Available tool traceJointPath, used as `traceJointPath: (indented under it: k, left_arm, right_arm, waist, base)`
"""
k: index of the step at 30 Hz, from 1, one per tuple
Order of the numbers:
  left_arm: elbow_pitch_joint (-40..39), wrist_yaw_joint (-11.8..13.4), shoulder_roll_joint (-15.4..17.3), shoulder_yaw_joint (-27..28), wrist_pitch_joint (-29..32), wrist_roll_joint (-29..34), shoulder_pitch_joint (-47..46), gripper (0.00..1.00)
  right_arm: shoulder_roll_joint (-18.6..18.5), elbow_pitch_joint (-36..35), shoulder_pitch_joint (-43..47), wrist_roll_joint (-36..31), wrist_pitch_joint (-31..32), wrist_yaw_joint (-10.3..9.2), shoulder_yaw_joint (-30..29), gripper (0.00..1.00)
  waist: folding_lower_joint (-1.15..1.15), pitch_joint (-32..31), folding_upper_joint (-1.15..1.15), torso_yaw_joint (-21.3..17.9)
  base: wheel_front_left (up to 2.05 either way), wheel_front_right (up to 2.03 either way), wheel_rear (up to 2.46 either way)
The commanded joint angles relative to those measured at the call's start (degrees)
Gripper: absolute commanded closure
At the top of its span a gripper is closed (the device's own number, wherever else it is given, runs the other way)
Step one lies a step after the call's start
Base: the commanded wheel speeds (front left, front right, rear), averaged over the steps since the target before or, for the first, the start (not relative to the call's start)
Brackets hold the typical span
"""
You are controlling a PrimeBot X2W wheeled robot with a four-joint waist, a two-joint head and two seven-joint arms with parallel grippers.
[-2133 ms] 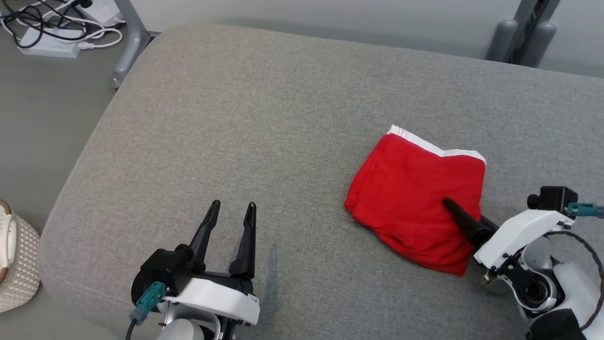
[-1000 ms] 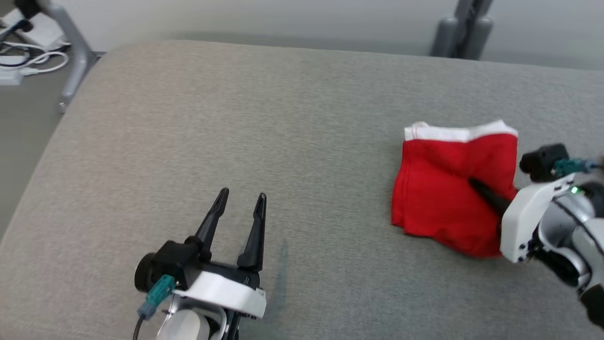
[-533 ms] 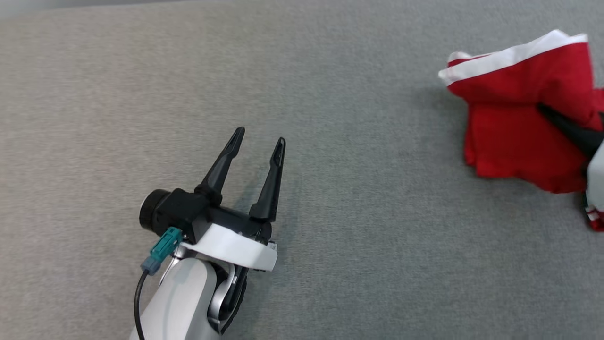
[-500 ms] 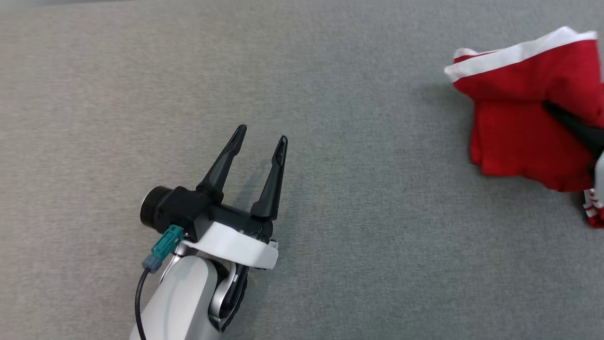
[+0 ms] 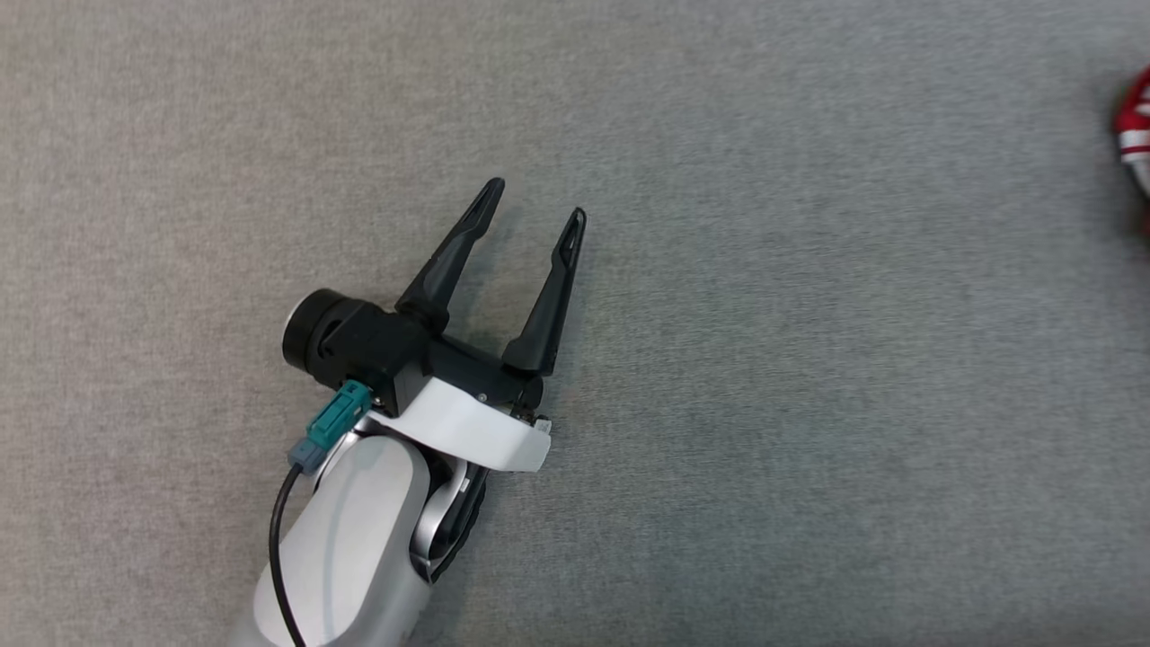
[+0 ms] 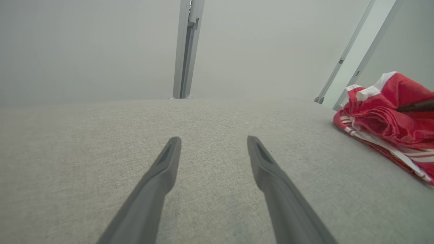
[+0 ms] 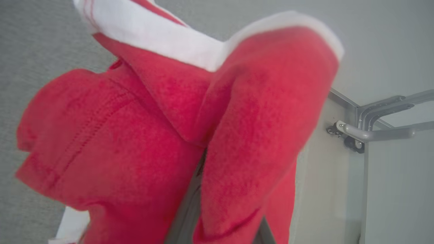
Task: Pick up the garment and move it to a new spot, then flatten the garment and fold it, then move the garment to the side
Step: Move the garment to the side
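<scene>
Fuzzy cloth garment (image 7: 118,145), matt woven cushion (image 5: 809,404)

Head view tipped downward, garment (image 6: 383,112) bunched up from flat, striped side showing, perhaps partly lifted

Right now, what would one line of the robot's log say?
right gripper: shut on red garment | left gripper: open, empty, over grey cushion

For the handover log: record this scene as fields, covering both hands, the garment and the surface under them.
surface: grey fabric cushion
garment: red with white trim, bunched, not flat
left hand: open, empty, over bare cushion, apart from the garment
right hand: shut on the garment, cloth draped around its fingers
garment position: at the far right edge of the head view
</scene>
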Motion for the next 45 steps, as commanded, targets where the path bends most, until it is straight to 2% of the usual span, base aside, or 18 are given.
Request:
traceJointPath:
  k: [1,4,7,16,18,19,27,38,43,45]
  left_arm:
    - [-0.1,-0.1,0.3,0.0,-0.2,0.1,-1.3,0.00]
    - [-0.5,0.0,0.2,-0.2,-0.2,-0.1,-2.2,0.00]
    - [-0.6,0.1,0.3,-0.5,-0.2,-0.6,-2.8,0.00]
    - [-0.7,1.0,0.3,-1.4,-0.1,-1.7,-2.8,0.00]
    - [-0.7,1.1,0.3,-1.5,-0.1,-1.6,-2.7,0.00]
    - [-0.6,1.1,0.3,-1.5,-0.1,-1.6,-2.6,0.00]
    - [-0.3,1.2,0.3,-1.4,-0.1,-2.0,-1.7,0.00]
    - [-0.2,1.7,0.3,-0.5,-0.1,-3.3,2.1,0.00]
    - [-0.1,2.2,0.3,1.1,-0.1,-3.4,5.4,0.00]
    - [-0.3,2.7,0.3,2.7,-0.1,-3.0,7.6,0.00]
  right_arm:
    - [-0.9,2.7,0.0,-0.2,-1.0,-0.06,-1.0,1.00]
    - [-1.8,7.5,-0.4,0.2,-1.2,-0.07,-2.0,1.00]
    - [-1.2,11.0,-0.8,0.9,-0.8,-0.06,-2.9,1.00]
    - [0.6,14.7,-1.5,-0.8,-1.5,-0.06,-1.9,1.00]
    - [0.7,15.4,-1.9,-1.5,-1.9,-0.06,-1.9,0.56]
    - [0.8,15.8,-2.2,-1.8,-2.2,-0.06,-1.9,0.00]
    - [2.2,18.9,-3.8,-2.3,-1.5,-0.06,-2.7,0.00]
    - [2.0,19.4,-5.7,-4.4,-1.2,-0.06,-2.1,0.00]
    - [6.1,18.9,-7.6,-5.4,-3.2,-0.06,-2.5,0.00]
    - [9.7,17.1,-8.2,-6.6,-5.3,-0.06,-1.6,0.00]
  waist:
    - [0.00,2.2,0.00,2.0]
    - [0.00,4.0,0.00,3.2]
    - [0.00,5.1,0.00,4.1]
    - [0.00,5.9,0.00,5.0]
    - [0.00,5.8,0.00,5.0]
    - [0.00,5.6,0.00,4.9]
    - [0.00,2.8,0.00,4.1]
    - [0.00,-6.0,0.00,3.1]
    - [0.00,-11.3,0.00,2.6]
    - [0.00,-14.4,0.00,2.4]
  base:
    - [0.00,0.00,0.00]
    - [0.00,0.00,0.00]
    - [0.00,0.00,0.00]
    - [0.00,0.00,0.00]
    - [0.00,0.00,0.00]
    - [0.00,0.00,0.00]
    - [0.00,0.00,0.00]
    - [0.00,0.00,0.00]
    - [0.00,0.00,0.00]
    - [0.00,0.00,0.00]
